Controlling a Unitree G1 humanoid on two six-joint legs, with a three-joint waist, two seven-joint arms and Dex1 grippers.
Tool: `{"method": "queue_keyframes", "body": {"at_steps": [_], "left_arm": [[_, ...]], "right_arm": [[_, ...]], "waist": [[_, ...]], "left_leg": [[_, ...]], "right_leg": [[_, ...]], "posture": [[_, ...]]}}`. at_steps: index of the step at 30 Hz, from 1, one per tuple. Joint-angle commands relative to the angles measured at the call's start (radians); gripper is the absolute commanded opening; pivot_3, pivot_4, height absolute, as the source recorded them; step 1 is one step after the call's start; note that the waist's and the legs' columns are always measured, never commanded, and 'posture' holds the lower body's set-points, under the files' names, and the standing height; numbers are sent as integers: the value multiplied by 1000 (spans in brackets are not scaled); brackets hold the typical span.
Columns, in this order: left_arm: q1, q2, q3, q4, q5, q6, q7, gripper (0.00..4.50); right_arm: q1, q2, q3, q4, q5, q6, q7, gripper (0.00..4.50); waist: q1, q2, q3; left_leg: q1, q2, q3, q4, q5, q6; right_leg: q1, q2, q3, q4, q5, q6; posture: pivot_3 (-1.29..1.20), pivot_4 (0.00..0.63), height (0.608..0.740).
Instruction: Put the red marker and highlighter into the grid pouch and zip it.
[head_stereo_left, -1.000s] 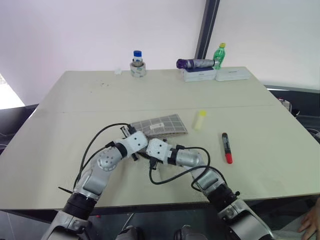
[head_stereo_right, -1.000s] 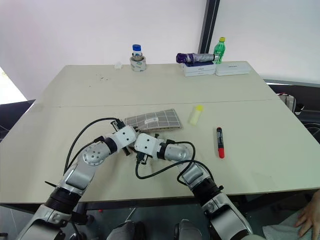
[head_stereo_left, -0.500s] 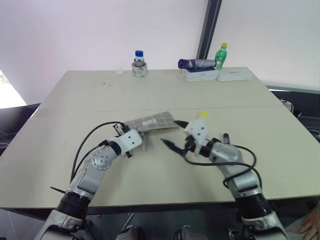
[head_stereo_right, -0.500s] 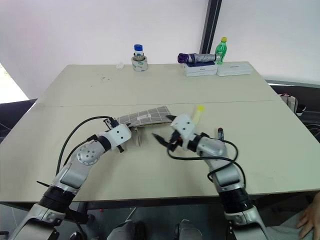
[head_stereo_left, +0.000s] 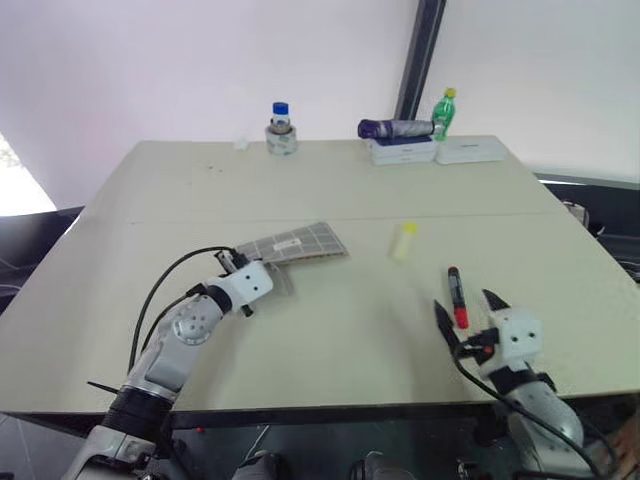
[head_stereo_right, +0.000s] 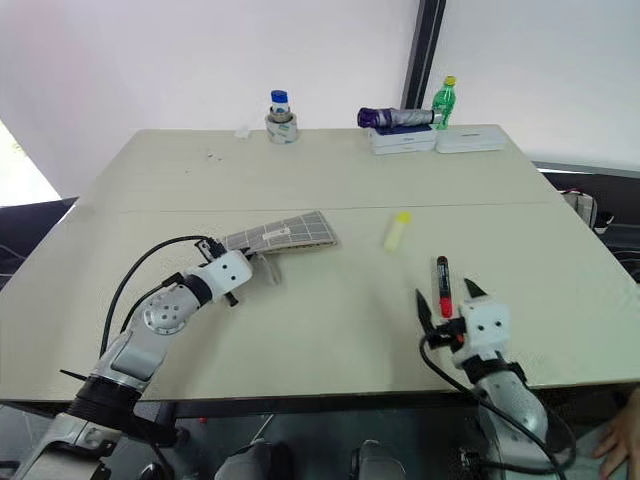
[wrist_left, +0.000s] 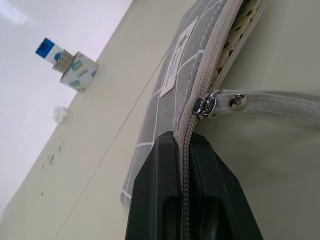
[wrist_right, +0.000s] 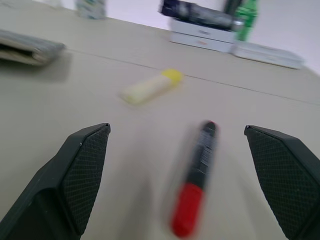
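While the grid pouch (wrist_left: 200, 75) is pinched at its zipper edge by the left gripper (wrist_left: 186, 150), at nine o'clock on the table (head_stereo_left: 200, 190), the right gripper (wrist_right: 185, 180) is held wide, empty, framing the red marker (head_stereo_left: 456, 297); the highlighter (head_stereo_left: 403, 240) lies at eleven o'clock of it; pickup is judged the step in hand; descent and closure on the marker are called for next.

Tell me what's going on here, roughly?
The left gripper is shut on the zipper edge of the grid pouch, which is partly unzipped. The right gripper, jaws wide open, is lined up around the red marker on the table. The highlighter lies loose nearby. Neither pen is in the pouch yet.
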Motion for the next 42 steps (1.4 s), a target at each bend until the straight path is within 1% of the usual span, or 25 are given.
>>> {"method": "queue_keyframes", "body": {"at_steps": [1,7,11,14,16,20,23,26,28,31,32,34,37,40,42], "left_arm": [[-17,4,11,-1,-8,-27,1,0],[-23,0,8,10,-5,-35,1,0],[-22,-4,9,6,-5,-34,2,0],[-20,-5,9,6,-4,-33,4,0],[-20,-6,9,5,-3,-32,6,0],[-24,-12,7,5,2,-28,9,0],[-25,-17,7,5,6,-26,14,0],[-25,-20,4,7,10,-26,15,0],[-27,-21,2,8,12,-26,15,0],[-29,-22,1,6,16,-23,16,0],[-28,-22,3,4,17,-21,15,0],[-25,-21,6,-1,19,-18,16,0],[-9,-18,12,-20,22,-7,18,0],[8,-17,16,-37,23,0,19,0],[16,-16,17,-47,24,6,20,0]], "right_arm": [[41,27,2,-35,-3,-24,-41,4464],[22,38,23,-47,-2,28,-82,4464],[-13,12,37,-35,-17,56,-81,4464],[-114,-9,64,-29,-24,153,-91,4464],[-206,-31,98,-8,-62,231,-102,4464],[-431,-23,153,71,-96,382,-142,4464],[-619,-18,175,208,-125,458,-179,4464],[-802,-11,190,392,-143,514,-210,4464],[-907,6,165,522,-122,565,-233,4464],[-1032,21,147,714,-104,588,-251,4464],[-1061,19,155,767,-117,591,-263,4464],[-1117,24,124,859,-87,592,-268,4464],[-1179,15,110,964,-84,600,-295,4464],[-1202,8,103,1026,-86,604,-320,4464],[-1196,9,110,1032,-92,600,-329,4464]], "waist": [[5,0,0],[9,1,0],[9,1,0],[3,1,0],[-2,1,0],[-1,1,0],[1,1,0],[3,1,0],[3,1,0],[1,1,0],[1,1,0],[0,1,0],[-2,1,0],[-4,1,0],[-4,1,0]], "left_leg": [[0,0,-1,0,0,-1],[0,0,-4,-2,1,-2],[0,0,-4,-2,1,-2],[0,0,-4,-1,1,-2],[0,0,-3,-1,1,-2],[0,0,-3,0,2,-2],[-1,0,-2,0,4,-6],[-1,0,-1,0,4,-6],[-1,0,0,0,4,-6],[-2,-1,1,0,4,-6],[-2,-1,1,0,4,-6],[-2,0,2,0,4,-6],[-2,0,2,-1,4,-6],[-2,0,2,-1,4,-6],[-2,0,2,-1,4,-6]], "right_leg": [[0,1,0,0,0,0],[0,1,-2,1,0,0],[0,1,-2,1,0,0],[1,0,-2,1,0,0],[1,1,-2,1,0,0],[0,1,-2,1,0,-1],[0,1,-2,1,0,-1],[-1,0,-2,1,0,0],[-1,0,-2,1,0,0],[-1,0,-2,1,0,0],[-1,0,-2,1,0,0],[-1,0,-2,1,0,0],[-2,0,-2,1,0,0],[-2,0,-1,1,0,0],[-2,0,-1,1,0,0]], "posture": [[0,150,738],[0,150,738],[0,150,738],[0,150,738],[0,150,738],[0,150,738],[0,150,738],[0,150,738],[0,150,738],[0,150,738],[0,150,738],[0,150,738],[0,150,738],[0,150,738],[0,150,738]]}}
